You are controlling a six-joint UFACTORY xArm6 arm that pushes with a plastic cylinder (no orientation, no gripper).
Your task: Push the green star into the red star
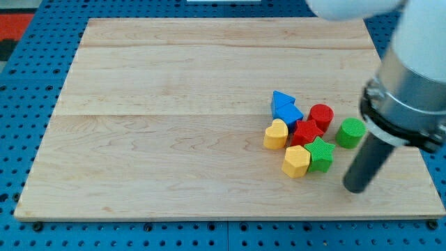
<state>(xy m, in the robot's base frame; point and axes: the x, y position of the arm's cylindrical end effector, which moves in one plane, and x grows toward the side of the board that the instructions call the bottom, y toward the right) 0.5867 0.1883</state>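
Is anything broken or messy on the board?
Nothing looks broken or tipped. The blocks huddle on the view's right: green star touching red star, with yellow heart, yellow block, blue blocks, red cylinder, green cylinder. My tip is just right of the green star.

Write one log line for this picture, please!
task: green star into red star | stars: touching, green below red | my tip: right of green star, apart | neighbours: yellow hexagon, green cylinder

My tip (356,188) is moving just right of the green star (320,153), which touches the red star (305,132) and a yellow hexagon (296,162); green cylinder (351,132) nearby
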